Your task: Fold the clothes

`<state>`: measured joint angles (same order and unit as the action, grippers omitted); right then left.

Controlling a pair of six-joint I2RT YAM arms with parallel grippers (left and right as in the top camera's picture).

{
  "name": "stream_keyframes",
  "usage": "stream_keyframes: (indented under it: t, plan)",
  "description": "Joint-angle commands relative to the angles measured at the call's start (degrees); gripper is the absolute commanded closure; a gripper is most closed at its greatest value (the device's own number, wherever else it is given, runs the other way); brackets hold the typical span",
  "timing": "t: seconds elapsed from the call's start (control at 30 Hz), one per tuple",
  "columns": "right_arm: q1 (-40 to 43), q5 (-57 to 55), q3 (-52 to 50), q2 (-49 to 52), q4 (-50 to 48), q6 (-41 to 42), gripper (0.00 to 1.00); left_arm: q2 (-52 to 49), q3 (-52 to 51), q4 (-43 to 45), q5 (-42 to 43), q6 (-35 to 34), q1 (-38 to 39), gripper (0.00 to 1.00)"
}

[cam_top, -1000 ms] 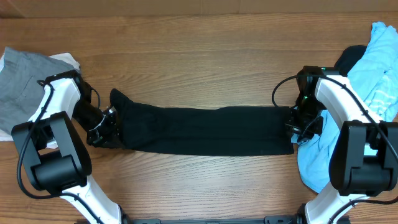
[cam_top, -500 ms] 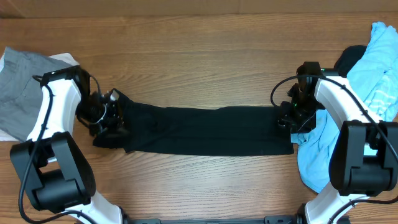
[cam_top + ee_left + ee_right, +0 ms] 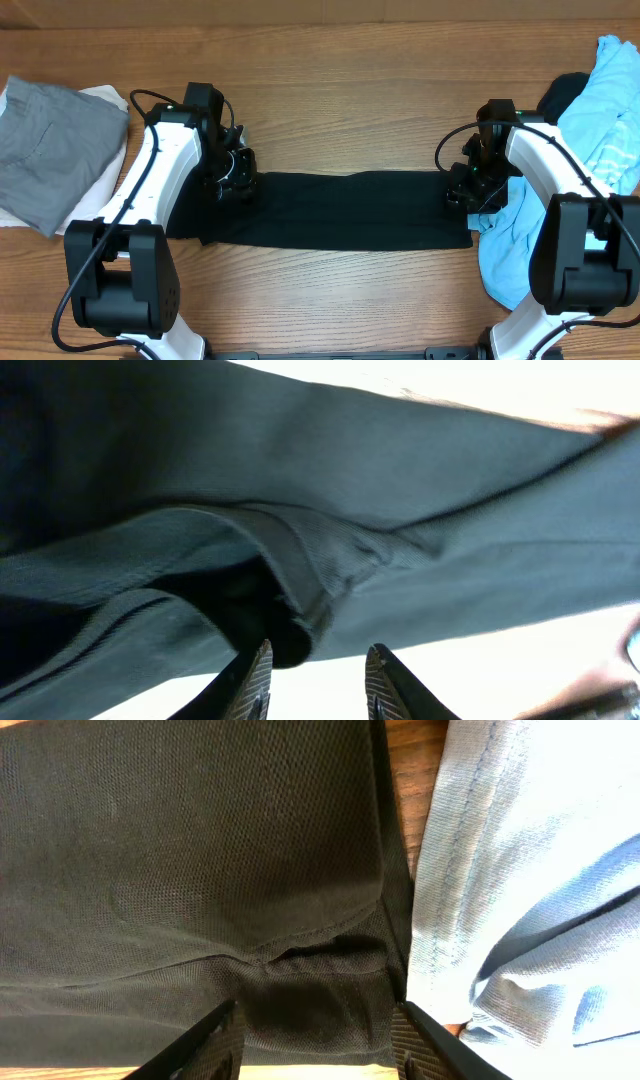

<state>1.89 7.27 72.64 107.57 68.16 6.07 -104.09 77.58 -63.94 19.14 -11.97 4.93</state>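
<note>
The black shirt (image 3: 350, 210) lies across the table's middle as a long flat strip. My left gripper (image 3: 232, 178) hangs over its left part, jaws open. In the left wrist view a folded hem of the shirt (image 3: 290, 570) sits just beyond the left gripper (image 3: 318, 680), with only bright table between the fingers. My right gripper (image 3: 468, 188) hovers above the strip's right end. It stands half open over the dark mesh fabric (image 3: 200, 850), holding nothing (image 3: 318, 1040). The light blue shirt (image 3: 605, 110) is heaped at the right edge, touching the strip's end (image 3: 530, 870).
A grey garment (image 3: 45, 150) rests on a white one (image 3: 108, 97) at the far left. A dark garment (image 3: 565, 90) peeks from under the blue heap at the right. Bare wood table (image 3: 340, 100) shows behind and in front of the strip.
My left arm has swung from the strip's left end up and to the right over the fabric, and its jaws have opened, letting go of the shirt. The right gripper opened and has stayed put.
</note>
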Motion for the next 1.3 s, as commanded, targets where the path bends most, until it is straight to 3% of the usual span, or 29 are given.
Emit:
stream_keyframes:
  t: [0.0,0.23,0.3,0.4,0.43,0.57,0.67,0.7,0.77,0.8,1.0,1.13,1.27]
  plan:
    - [0.39,0.50,-0.28,-1.68,-0.02,-0.33,0.49,0.33,-0.26,0.74,-4.66,-6.80,0.46,0.65]
    - [0.39,0.50,-0.28,-1.68,0.11,-0.31,0.49,0.33,-5.33,5.97,-4.44,-7.80,1.84,0.66]
    - [0.39,0.50,-0.28,-1.68,0.24,-0.31,0.49,0.33,-6.80,7.30,-3.21,-7.76,2.45,0.71]
    - [0.39,0.52,-0.28,-1.68,0.24,-0.31,0.49,0.33,-8.50,8.85,-1.27,-7.32,4.76,0.93]
    - [0.39,0.50,-0.28,-1.68,0.26,-0.31,0.49,0.33,-8.57,8.59,-0.92,-7.32,5.62,0.96]
    - [0.39,0.50,-0.28,-1.68,0.26,-0.31,0.49,0.33,-8.57,8.55,9.68,-1.49,10.75,0.96]
    - [0.39,0.50,-0.28,-1.68,0.24,-0.31,0.49,0.33,-8.57,9.25,8.57,-0.44,15.10,0.94]
    - [0.39,0.50,-0.28,-1.68,0.24,-0.31,0.49,0.33,-8.57,9.57,6.97,-0.48,16.17,0.90]
    - [0.39,0.50,-0.28,-1.68,0.26,-0.33,0.49,0.33,-8.57,10.08,5.22,-0.46,18.05,0.55]
    - [0.39,0.50,-0.28,-1.68,0.26,-0.33,0.49,0.33,-8.57,10.08,4.98,-0.48,18.34,0.49]
    - [0.39,0.50,-0.28,-1.68,0.22,-0.33,0.49,0.33,-8.52,10.32,4.70,-0.48,17.35,0.50]
    - [0.39,0.50,-0.28,-1.68,0.22,-0.35,0.49,0.72,-6.49,5.77,2.43,1.20,14.36,0.72]
    - [0.39,0.50,-0.28,-1.68,0.00,-0.33,0.49,4.42,-0.13,3.98,-5.07,1.33,11.04,0.68]
